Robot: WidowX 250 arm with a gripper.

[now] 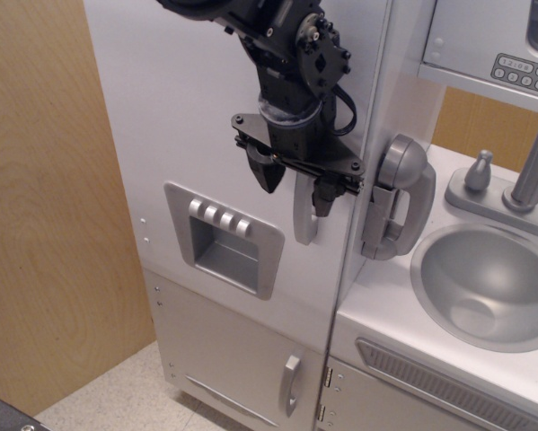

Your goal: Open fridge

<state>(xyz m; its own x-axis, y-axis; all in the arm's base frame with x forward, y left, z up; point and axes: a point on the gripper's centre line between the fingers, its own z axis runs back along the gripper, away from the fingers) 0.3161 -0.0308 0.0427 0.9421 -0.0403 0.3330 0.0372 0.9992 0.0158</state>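
The fridge [188,108] is a tall white-silver toy unit with its large door closed. The door has a recessed dispenser panel [224,238] with four buttons and a vertical silver handle [304,220] near its right edge. My black gripper [295,180] is open and points down at the door. Its two fingers straddle the upper part of the handle, one on the left and one on the right. Only the lower end of the handle shows below the fingers.
A small lower door with a short handle [291,384] sits under the fridge door. A grey toy phone [396,197] hangs on the side panel to the right. A sink [489,283] with faucet and a microwave keypad [523,72] are at the right. A wood panel [44,206] is at the left.
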